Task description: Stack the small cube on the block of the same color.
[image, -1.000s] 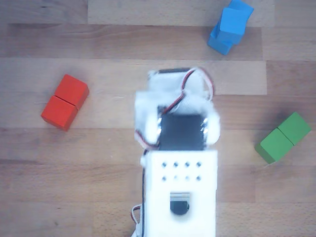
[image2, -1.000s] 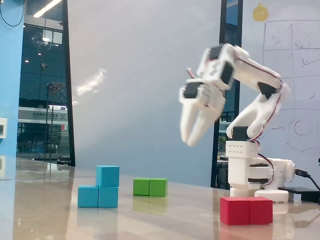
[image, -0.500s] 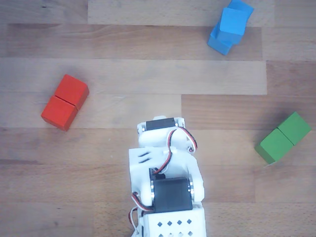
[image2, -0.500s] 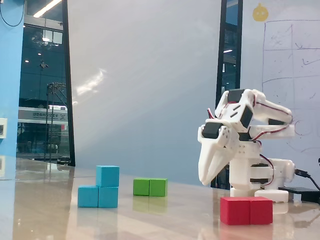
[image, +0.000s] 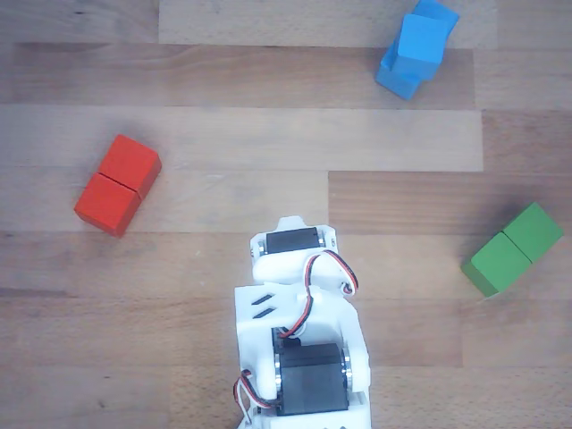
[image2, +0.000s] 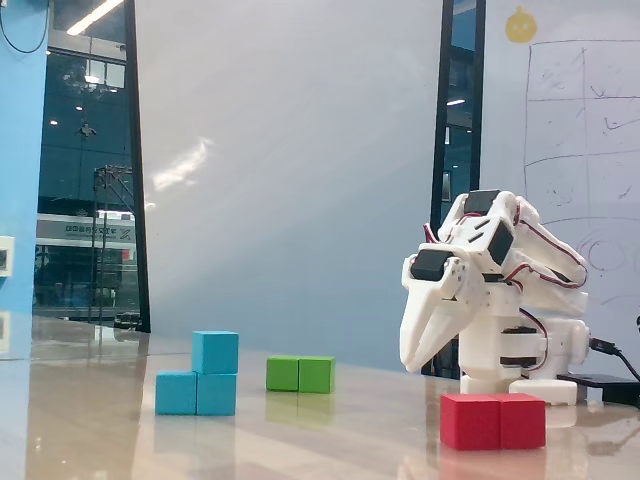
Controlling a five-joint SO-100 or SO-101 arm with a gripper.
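Note:
The small cube (image2: 215, 352) rests on the right half of the light-blue block (image2: 177, 393) in the fixed view. From above, the small cube (image: 425, 33) sits on the near end of the block (image: 394, 75), turned slightly against it. My gripper (image2: 408, 365) hangs low beside the arm's base, far to the right of the stack. It points down at the table, shut with nothing in it. From above, the folded arm (image: 299, 344) covers most of the fingers.
A red oblong block (image: 116, 185) lies left of the arm; in the fixed view it (image2: 492, 420) is in front of the base. A green oblong block (image: 512, 248) lies to the right, seen as (image2: 300, 374) behind the blue stack. Wooden table (image: 223, 107).
The arm has drawn back from a raised, stretched pose and folded down close to its base. The gripper dropped low. The blue stack and the other blocks stayed put.

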